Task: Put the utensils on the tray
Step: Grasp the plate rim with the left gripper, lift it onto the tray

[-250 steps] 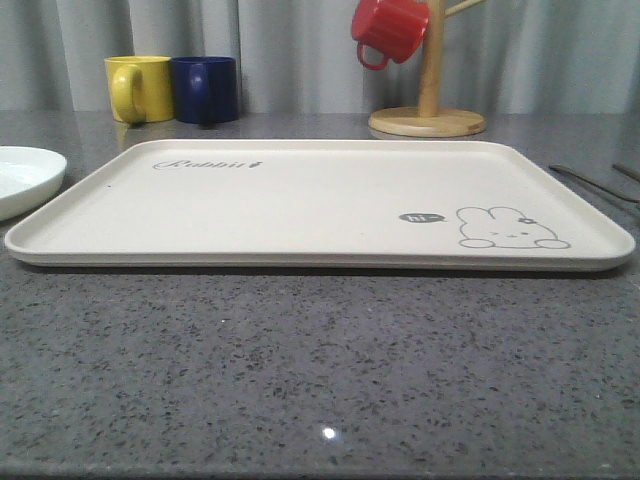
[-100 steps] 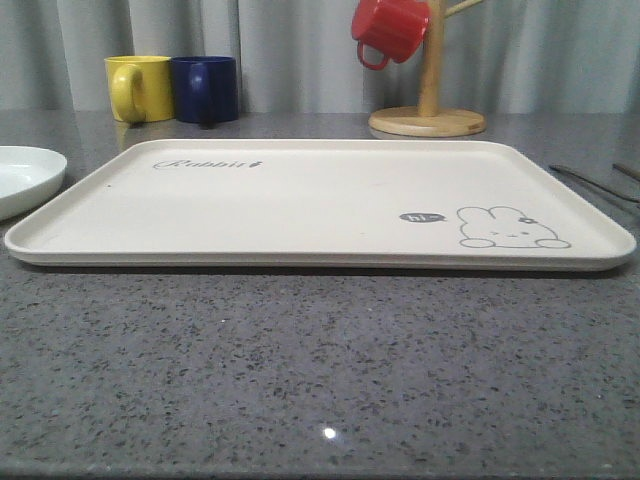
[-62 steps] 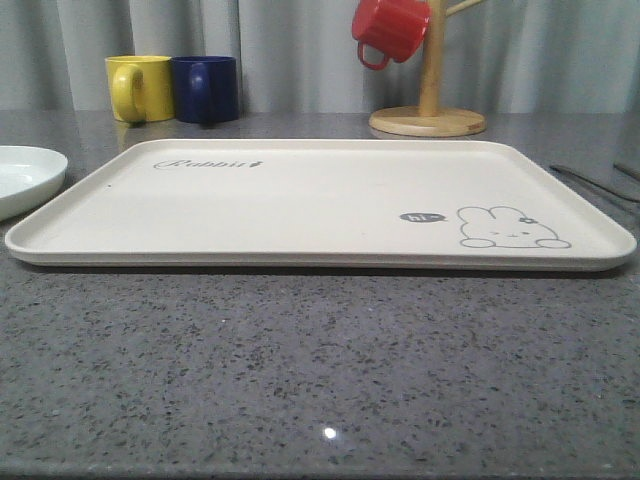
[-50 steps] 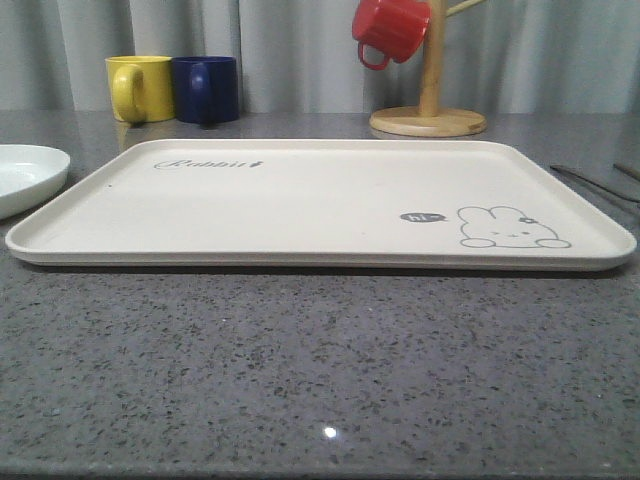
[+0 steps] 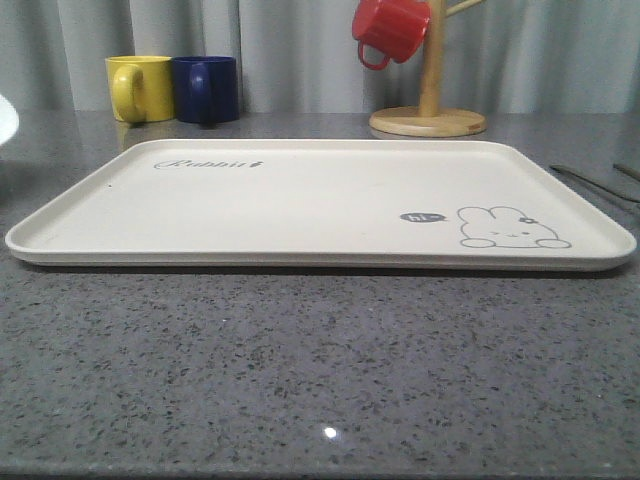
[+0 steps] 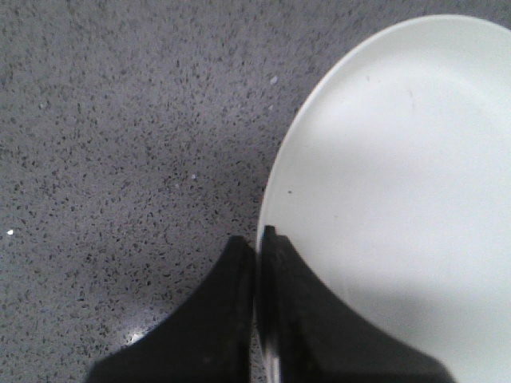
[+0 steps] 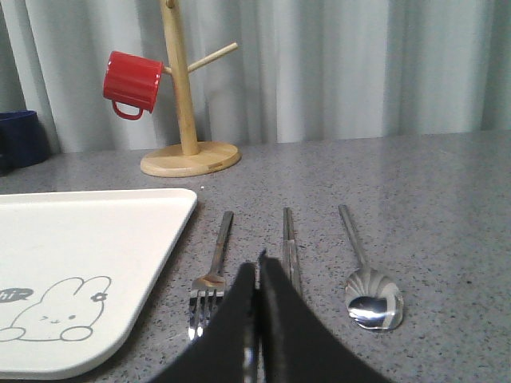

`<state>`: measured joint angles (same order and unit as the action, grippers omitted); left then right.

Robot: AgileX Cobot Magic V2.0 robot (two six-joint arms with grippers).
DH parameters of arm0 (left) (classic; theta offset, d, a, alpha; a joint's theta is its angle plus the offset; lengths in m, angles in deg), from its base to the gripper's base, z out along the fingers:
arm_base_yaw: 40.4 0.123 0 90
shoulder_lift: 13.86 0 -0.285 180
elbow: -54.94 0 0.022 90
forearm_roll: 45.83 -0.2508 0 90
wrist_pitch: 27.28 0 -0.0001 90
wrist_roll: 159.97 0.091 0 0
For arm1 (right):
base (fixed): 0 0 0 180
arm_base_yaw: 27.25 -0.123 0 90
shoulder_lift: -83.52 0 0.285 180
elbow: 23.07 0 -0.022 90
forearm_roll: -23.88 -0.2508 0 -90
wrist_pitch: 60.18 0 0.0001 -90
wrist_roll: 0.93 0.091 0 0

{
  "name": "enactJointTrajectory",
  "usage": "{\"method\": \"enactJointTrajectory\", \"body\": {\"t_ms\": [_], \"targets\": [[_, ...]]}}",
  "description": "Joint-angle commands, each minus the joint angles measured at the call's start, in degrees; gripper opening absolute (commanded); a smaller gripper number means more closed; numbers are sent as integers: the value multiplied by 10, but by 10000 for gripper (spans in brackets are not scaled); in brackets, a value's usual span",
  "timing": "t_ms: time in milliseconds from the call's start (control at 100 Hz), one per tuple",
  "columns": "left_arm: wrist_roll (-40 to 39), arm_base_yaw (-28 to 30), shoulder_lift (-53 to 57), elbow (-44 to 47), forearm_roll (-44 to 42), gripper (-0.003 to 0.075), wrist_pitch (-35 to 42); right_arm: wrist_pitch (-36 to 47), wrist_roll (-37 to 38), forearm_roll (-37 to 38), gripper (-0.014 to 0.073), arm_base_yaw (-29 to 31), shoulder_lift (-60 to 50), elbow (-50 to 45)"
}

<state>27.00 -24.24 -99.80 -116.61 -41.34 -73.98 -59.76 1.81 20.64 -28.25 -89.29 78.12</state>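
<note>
The cream tray [image 5: 300,200] with the rabbit drawing lies flat mid-table, nothing on it. To its right the utensils rest side by side on the stone top: a fork [image 7: 214,267], a pair of chopsticks [image 7: 289,239] and a spoon [image 7: 363,271]; in the front view they are thin lines at the right edge [image 5: 590,183]. My right gripper [image 7: 257,267] hangs shut and holds nothing, just short of the fork and chopsticks. My left gripper [image 6: 257,239] is shut on the rim of a round white plate [image 6: 399,199].
A sliver of the white plate [image 5: 5,118] shows at the front view's left edge, off the table. At the back stand a yellow mug [image 5: 138,88], a dark blue mug [image 5: 205,88] and a wooden mug tree [image 5: 428,100] with a red mug [image 5: 388,28].
The white plate, which rested on the table left of the tray, has risen and moved left, almost out of the front view. Tray and utensils have not moved.
</note>
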Motion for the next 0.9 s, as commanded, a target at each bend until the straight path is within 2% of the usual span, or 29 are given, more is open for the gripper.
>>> {"method": "enactJointTrajectory", "body": {"t_ms": [0, 150, 220, 650, 890], "targets": [[29, 1, 41, -17, 52, -17, 22, 42, -4, 2, -69, 2, -12, 11], [116, -1, 53, -17, 195, -18, 7, 42, -4, 2, -69, 2, -12, 11], [143, -11, 50, -17, 236, -18, -2, 42, -4, 2, -69, 2, -12, 11], [141, -175, -29, -58, 238, -18, 3, 42, -4, 2, -69, 2, -12, 11], [130, -239, -104, -103, 241, -18, 0, 42, -4, 2, -69, 2, -12, 11]]}}
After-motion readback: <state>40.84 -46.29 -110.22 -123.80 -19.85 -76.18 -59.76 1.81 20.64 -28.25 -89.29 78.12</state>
